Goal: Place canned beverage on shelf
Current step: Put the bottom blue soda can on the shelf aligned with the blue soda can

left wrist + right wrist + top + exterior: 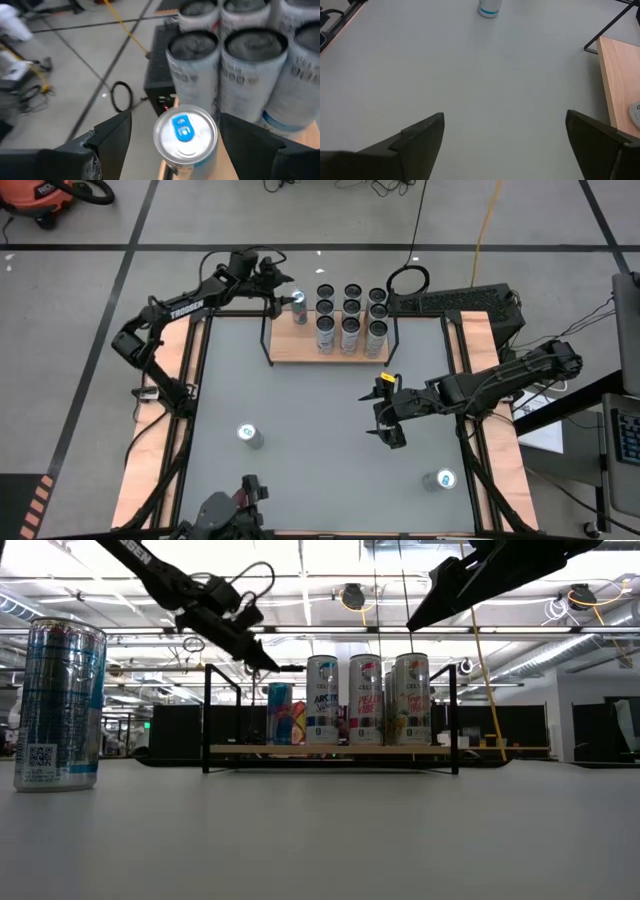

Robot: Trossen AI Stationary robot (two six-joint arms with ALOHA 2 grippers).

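Observation:
The shelf [300, 350], a light-wood board with a black rod frame, stands at the table's far edge. A canned beverage with a blue tab [298, 303] [185, 134] stands upright on its base on the board's left part, beside several other cans [350, 320] in rows. My left gripper [288, 300] [175, 117] hovers open just above and behind this can, one finger on either side of its top, touching nothing; the low view shows it [262, 652] above the can [281, 713]. My right gripper [378, 416] [505, 116] waits open over the table's middle right.
Two loose cans stand on the grey table, one near the left [248, 435] [60, 705] and one near the right front corner [440, 479]. A black box [455, 302] lies behind the shelf's right end. The shelf's rod frame [207, 720] rises at both ends.

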